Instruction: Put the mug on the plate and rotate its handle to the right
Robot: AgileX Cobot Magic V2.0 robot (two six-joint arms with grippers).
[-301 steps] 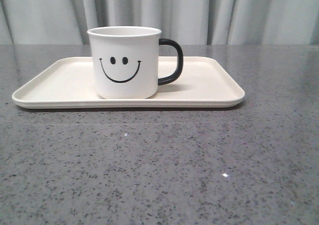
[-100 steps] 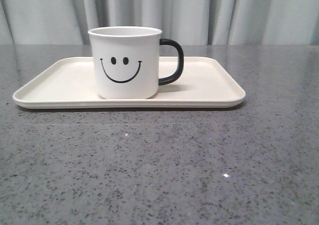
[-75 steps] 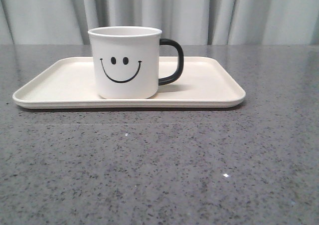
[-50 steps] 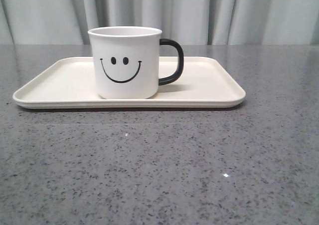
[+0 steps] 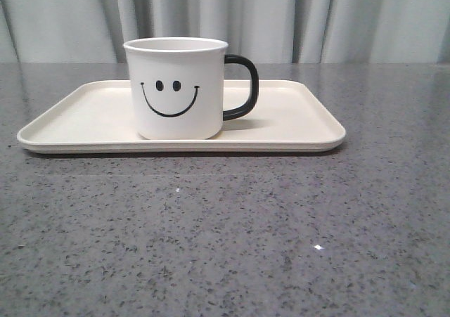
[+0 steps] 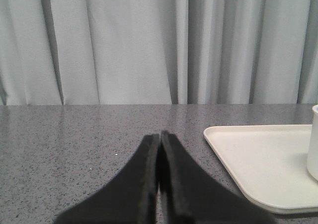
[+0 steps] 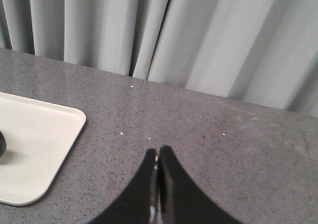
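A white cylindrical mug point(image 5: 177, 88) with a black smiley face printed on the side toward the front camera stands upright on a large flat cream-white rectangular plate point(image 5: 295, 124) with rounded corners and a low raised rim. The mug sits a little left of the plate's middle in the front view, and its glossy black loop handle point(image 5: 243, 86) points to the right. The plate lies on a grey speckled stone-look table point(image 5: 225, 240), with pale grey pleated curtains point(image 5: 281, 18) hanging behind. Neither arm appears in the front view. The left gripper point(image 6: 159, 137) has its two black fingers pressed together with nothing between them; it sits low over the bare table, and the plate's rounded near corner lies off to its right side, apart from the fingers, with a sliver of the mug's white wall beyond. The right gripper point(image 7: 158, 157) is likewise closed and empty, its fingers tip to tip above the table; the plate's corner lies off to its left, well clear, with a dark bit of the handle just showing.
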